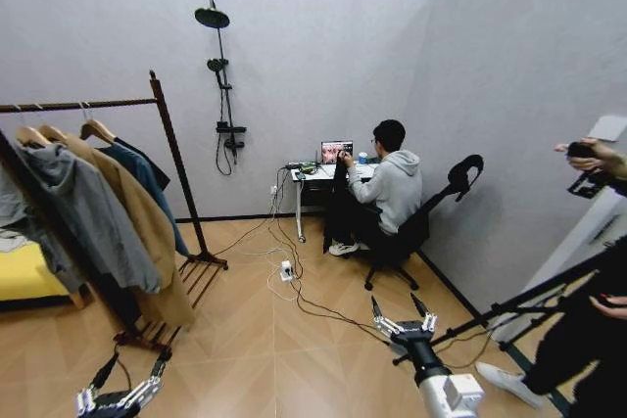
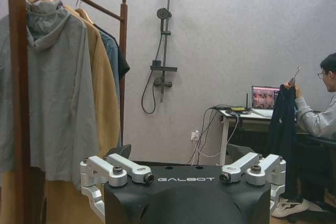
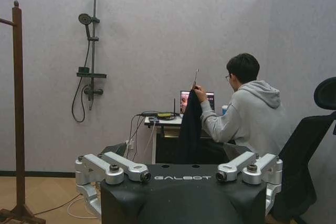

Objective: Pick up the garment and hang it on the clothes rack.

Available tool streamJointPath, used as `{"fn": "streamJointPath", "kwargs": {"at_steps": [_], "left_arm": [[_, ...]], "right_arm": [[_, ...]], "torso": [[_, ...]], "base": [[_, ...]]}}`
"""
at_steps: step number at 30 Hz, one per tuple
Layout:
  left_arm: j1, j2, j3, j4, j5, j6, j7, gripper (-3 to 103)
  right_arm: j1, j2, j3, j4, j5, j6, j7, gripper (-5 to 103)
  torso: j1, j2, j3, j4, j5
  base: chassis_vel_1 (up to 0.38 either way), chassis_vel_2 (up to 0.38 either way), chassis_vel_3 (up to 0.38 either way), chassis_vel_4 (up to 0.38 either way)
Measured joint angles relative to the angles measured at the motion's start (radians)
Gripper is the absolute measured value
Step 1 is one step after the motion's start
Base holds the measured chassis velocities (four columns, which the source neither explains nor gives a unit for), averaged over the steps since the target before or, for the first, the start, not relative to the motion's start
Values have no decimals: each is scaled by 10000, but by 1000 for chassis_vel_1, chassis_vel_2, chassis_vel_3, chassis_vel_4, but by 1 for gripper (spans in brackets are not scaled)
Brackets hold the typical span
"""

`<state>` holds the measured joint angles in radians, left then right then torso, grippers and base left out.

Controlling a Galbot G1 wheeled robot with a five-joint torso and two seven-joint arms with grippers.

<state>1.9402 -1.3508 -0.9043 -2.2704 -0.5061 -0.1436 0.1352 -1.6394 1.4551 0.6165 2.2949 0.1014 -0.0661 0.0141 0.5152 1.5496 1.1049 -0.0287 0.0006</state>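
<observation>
I find the garment (image 3: 189,129) well ahead of both end effectors, a dark cloth hanging full length from the raised hand (image 3: 199,94) of a seated person at the far surface (image 1: 315,174); the hand grips it at the top, beside a laptop (image 3: 197,100); I cannot make out its print or hanger. The clothes rack (image 1: 172,149) stands ahead and to the left of the left end effector (image 1: 126,379), its bar carrying a grey hooded top (image 2: 55,85), a tan coat (image 2: 102,87) and a teal-blue shirt (image 2: 112,56); its slatted low shelf sits at floor level just beyond that end effector. I read the left end effector as released, fingers spread, nothing between them. The right end effector (image 1: 403,313) hangs low over the wooden floor (image 1: 265,340), likewise released and empty, with the person and office chair (image 1: 436,208) beyond it; cables (image 1: 294,281) trail across the floor between.
</observation>
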Motion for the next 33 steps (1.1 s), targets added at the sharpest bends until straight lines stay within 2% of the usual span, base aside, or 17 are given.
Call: {"fn": "streamJointPath", "kwargs": {"at_steps": [2,4,17,21,24,33], "left_arm": [[0,0,0,1,0,0,-3,100],[0,0,0,0,0,0,-3,100],[0,0,0,1,0,0,-3,100],[0,-1,0,0,0,0,-2,100],[0,0,0,0,0,0,-3,100],[0,0,0,0,0,0,-3,100]], "right_arm": [[0,0,-51,0,-31,0,3,100],[8,-2,-61,0,-42,-1,3,100],[87,-31,-204,-15,-145,-3,13,100],[225,-39,-294,-164,-159,420,23,100],[348,-97,-298,-216,-221,627,-18,100],[171,-234,-231,-107,-164,540,-85,100]], "torso": [[0,1,-1,0,-11],[0,0,0,1,-2],[2,0,1,0,-7],[-6,4,-2,1,-5],[-6,4,-2,-1,-6],[6,-2,2,1,-7]], "base": [[200,-155,-148,213],[216,-147,-166,211],[170,-184,-177,183],[131,-130,-145,150],[47,-31,-64,62],[-13,10,8,-6]]}}
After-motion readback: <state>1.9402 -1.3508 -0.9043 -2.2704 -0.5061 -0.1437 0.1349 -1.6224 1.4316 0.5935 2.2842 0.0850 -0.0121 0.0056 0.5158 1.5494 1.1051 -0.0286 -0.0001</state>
